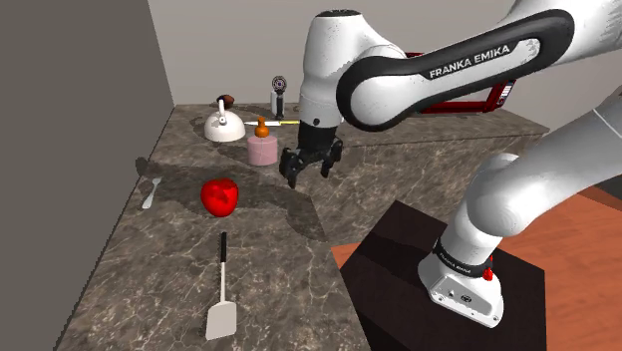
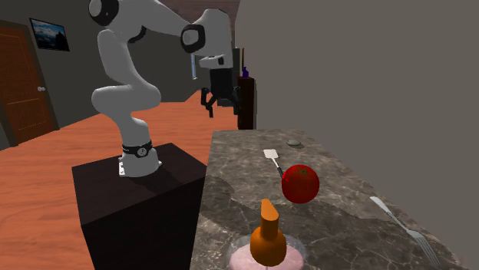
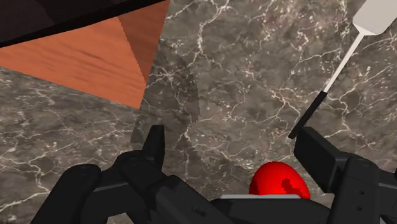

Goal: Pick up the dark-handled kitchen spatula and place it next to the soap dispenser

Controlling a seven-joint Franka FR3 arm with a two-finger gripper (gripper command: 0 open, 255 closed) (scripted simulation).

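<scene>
Soft, even light comes from above. In the shoulder view the arm point(image 1: 419, 75) casts a broad, soft-edged shadow over the marbled tabletop point(image 1: 150, 289); a fainter band lies just beyond the claw point(image 3: 233, 143). The second exterior view is dimmer.

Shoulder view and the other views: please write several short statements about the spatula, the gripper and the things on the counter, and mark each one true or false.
1. The gripper holds the spatula. False: the gripper is open and empty above the counter; the spatula lies on it.
2. The red fruit lies between the spatula and the soap dispenser. True.
3. A fork lies on the counter. True.
4. The spatula's blade is black. False: the blade is white, the handle dark.
5. The soap dispenser lies on its side. False: it stands upright.
</scene>
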